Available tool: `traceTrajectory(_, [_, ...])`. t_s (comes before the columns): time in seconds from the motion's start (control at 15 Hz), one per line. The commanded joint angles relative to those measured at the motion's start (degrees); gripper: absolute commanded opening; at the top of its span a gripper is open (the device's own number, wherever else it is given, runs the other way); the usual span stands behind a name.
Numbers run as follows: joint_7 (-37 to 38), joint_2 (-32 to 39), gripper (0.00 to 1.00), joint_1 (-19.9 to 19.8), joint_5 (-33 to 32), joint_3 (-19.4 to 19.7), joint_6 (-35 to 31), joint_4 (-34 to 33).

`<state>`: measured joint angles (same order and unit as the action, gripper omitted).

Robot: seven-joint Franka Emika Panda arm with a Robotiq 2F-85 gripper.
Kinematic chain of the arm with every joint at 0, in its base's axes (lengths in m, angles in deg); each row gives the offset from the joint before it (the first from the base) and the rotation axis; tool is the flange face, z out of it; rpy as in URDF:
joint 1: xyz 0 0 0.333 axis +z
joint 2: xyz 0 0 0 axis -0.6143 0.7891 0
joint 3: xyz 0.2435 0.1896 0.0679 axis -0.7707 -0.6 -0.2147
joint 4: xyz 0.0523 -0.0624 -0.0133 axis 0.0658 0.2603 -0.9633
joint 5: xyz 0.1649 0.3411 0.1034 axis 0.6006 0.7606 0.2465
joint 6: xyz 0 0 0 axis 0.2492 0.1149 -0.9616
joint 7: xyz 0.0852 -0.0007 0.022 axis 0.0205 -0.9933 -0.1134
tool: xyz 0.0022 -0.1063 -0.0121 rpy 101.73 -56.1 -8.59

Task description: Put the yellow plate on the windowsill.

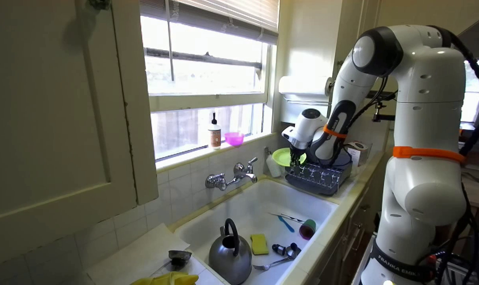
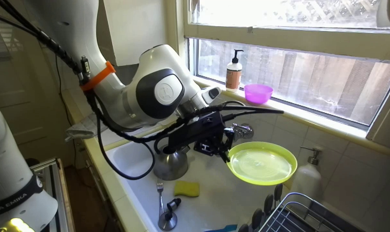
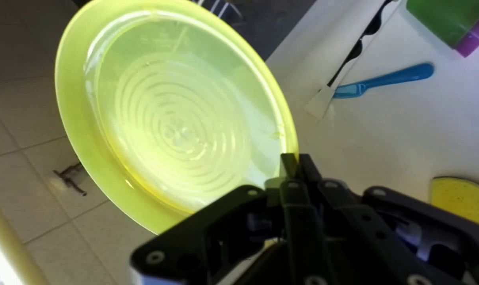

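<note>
The hand (image 3: 297, 162) is grasping the lime-yellow plastic plate (image 3: 180, 118), pinching it by the rim; the plate is hanging face up in the air, reaching out from the hand and apart from the white-painted windowsill (image 2: 317, 120); that ledge is running along beyond the hand in an exterior view, with a pump bottle (image 2: 234, 75) and a magenta bowl (image 2: 258, 93) standing on it; lower than the hand, a metal kettle (image 2: 171, 167) and a yellow sponge (image 2: 186, 188) are sitting in the sink (image 2: 211, 198).

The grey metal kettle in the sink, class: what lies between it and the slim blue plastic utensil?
A rectangular yellow sponge lies between the kettle and the utensil in both exterior views.
</note>
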<state>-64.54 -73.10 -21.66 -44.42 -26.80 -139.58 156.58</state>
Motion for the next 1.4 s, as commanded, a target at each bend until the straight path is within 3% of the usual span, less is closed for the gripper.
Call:
traceTrajectory(0.0, [0.0, -0.9, 0.04, -0.1, -0.5, 0.7, 0.0, -0.5])
traceTrajectory(0.47, [-1.7, -5.0, 0.01, -0.7, -2.2, 1.7, -2.0, -0.5])
traceTrajectory(0.53, [-2.2, -5.5, 0.01, -9.5, -2.3, -6.9, -1.4, -1.2])
traceTrajectory(0.67, [-4.3, -6.1, 0.01, -13.9, -1.5, -10.9, -3.3, -1.0])
traceTrajectory(0.73, [-7.2, -6.2, 0.01, -9.2, 0.9, -6.1, -4.5, -0.7])
traceTrajectory(0.93, [-11.9, -6.5, 0.01, -9.9, 4.2, -6.8, -6.7, 0.0])
traceTrajectory(1.33, [-22.3, -9.6, 0.01, -6.9, 13.7, -6.6, -7.1, 3.2])
